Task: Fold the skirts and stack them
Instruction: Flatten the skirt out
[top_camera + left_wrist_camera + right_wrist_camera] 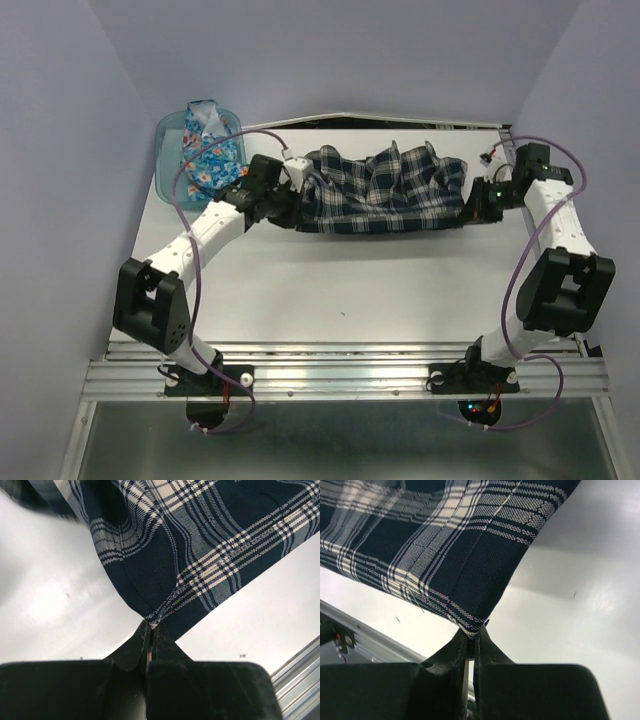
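The plaid skirt (385, 190) hangs stretched over the far surface (350, 290), each end clamped: the left end effector (151, 625) is clenched on one corner, the right end effector (474, 630) on the other. The floral skirt (205, 160) lies in the bin (163, 150), far left.

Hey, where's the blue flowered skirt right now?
In the top view, the flowered skirt lies bunched inside the teal bin at the far left corner of the table, left of the plaid skirt.

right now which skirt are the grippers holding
The navy-and-white plaid skirt: the left gripper and right gripper each pinch a corner. The blue flowered skirt lies untouched in the teal bin.
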You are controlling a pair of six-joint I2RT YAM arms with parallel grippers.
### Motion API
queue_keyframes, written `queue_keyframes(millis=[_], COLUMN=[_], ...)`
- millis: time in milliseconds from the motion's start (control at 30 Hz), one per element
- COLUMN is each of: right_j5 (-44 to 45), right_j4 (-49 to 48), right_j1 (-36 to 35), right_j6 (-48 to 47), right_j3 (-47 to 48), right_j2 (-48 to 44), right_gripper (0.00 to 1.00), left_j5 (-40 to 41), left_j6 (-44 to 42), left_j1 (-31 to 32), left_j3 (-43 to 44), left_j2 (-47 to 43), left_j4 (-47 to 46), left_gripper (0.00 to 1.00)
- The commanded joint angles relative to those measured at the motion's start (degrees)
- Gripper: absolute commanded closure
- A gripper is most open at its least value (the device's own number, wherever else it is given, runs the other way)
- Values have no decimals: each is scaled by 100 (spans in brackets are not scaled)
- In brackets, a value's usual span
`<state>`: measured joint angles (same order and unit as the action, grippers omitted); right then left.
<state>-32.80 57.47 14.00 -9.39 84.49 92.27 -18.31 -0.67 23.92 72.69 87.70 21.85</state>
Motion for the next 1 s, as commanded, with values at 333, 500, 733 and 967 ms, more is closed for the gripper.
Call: queue_keyframes(millis=[333, 500, 733, 967], right_j5=[2225, 1909, 1671, 2206], right_j4=[-368, -342, -517, -921], right_j1=[-117, -117, -117, -117], right_j6=[-547, -485, -354, -204], right_j3=[-1980, -1910, -2226, -2419], right_j2=[370, 494, 616, 924], right_gripper=[99, 99, 99, 99], left_j5=[891, -22, -1096, -2842], left_j6=[-689, -593, -470, -128], left_j1=[148, -71, -659, -960], left_j3=[-493, -746, -1571, -2345], left_j2=[976, 1021, 977, 863], left_j4=[1357, 1077, 252, -916], left_gripper=[100, 60, 27, 19])
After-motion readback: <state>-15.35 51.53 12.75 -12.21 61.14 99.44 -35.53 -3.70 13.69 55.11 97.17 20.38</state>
